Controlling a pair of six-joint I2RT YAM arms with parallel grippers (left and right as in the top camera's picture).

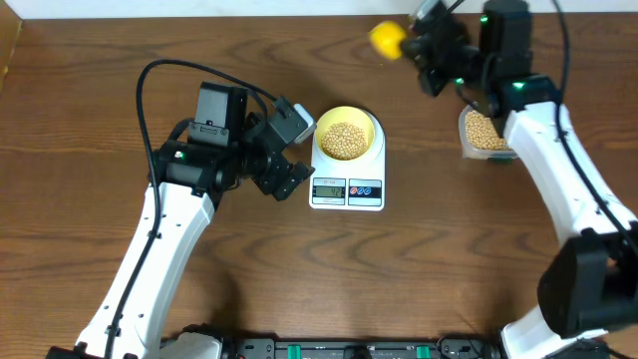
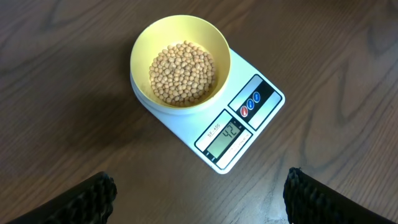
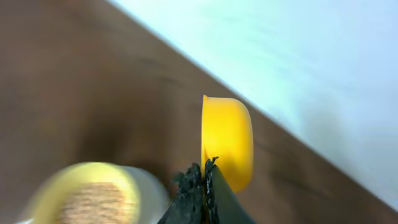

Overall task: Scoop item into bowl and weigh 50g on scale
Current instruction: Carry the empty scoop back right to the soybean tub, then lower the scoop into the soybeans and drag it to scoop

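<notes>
The pale-yellow bowl [image 1: 346,137] sits on the white scale [image 1: 347,184] and holds a heap of tan beans [image 2: 182,73]. The bowl [image 2: 180,62] and scale [image 2: 239,127] show in the left wrist view; the display reads about 42. My left gripper [image 1: 289,150] is open and empty, just left of the scale; its fingers [image 2: 199,199] stand wide apart. My right gripper [image 1: 414,45] is shut on the bright yellow scoop [image 1: 387,38], held high at the back right. In the right wrist view the scoop [image 3: 229,140] is tipped on its side and the bowl [image 3: 87,193] is blurred.
A clear plastic tub [image 1: 484,134] of beans stands right of the scale, under the right arm. The far table edge [image 3: 261,106] runs close behind the scoop.
</notes>
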